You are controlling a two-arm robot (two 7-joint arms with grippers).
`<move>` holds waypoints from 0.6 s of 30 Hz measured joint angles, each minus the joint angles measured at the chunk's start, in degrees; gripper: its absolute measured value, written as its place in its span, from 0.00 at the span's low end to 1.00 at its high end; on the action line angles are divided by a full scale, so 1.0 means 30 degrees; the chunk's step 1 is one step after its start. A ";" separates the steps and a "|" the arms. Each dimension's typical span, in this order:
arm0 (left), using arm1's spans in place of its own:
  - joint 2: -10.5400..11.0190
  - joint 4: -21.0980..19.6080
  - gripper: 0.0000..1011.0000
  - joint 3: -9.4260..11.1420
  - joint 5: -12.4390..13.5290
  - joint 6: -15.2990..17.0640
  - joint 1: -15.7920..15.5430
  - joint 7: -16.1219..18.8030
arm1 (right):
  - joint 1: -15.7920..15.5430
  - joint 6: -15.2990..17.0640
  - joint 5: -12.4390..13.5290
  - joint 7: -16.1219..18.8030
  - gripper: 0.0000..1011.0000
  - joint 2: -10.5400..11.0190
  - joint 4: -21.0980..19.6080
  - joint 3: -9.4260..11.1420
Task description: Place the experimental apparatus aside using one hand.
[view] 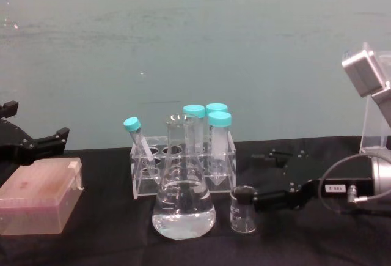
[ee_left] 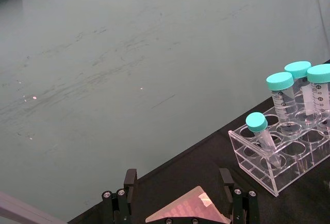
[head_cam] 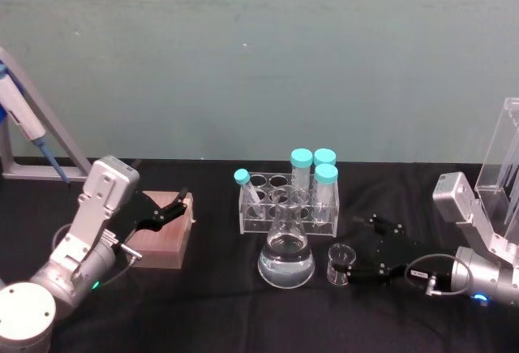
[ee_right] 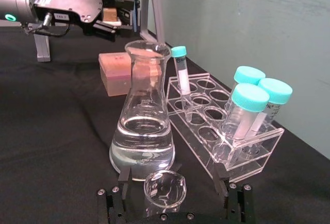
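The right gripper [head_cam: 362,245] spreads its jaws wide around one small clear glass beaker [head_cam: 341,264] on the black tabletop [head_cam: 219,304]. Just beside it stands one conical glass flask [head_cam: 285,251] of clear liquid. Behind them, one clear rack [head_cam: 247,221] holds four teal-capped tubes [head_cam: 302,158]. The left gripper [head_cam: 177,207], jaws wide, hovers over one pinkish box [head_cam: 162,243]. One acrylic stand [head_cam: 503,158] is cut off at the right.

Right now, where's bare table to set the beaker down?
Bare cloth lies between the pink box and the tube rack, and behind the right gripper toward the acrylic stand. Crowded: flask, beaker and rack stand close together. The left gripper hovers over the box.
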 joint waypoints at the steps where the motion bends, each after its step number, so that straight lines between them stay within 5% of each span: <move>1: 0.0000 0.0000 0.99 0.0000 0.0001 0.0001 0.0000 0.0000 | 0.0036 -0.0014 -0.0022 0.0019 0.99 -0.0016 0.0063 -0.0042; 18: 0.0000 0.0000 0.99 -0.0001 0.0000 0.0001 -0.0001 0.0001 | 0.0794 -0.0185 -0.0360 0.0476 0.99 -0.0505 0.1345 -0.0641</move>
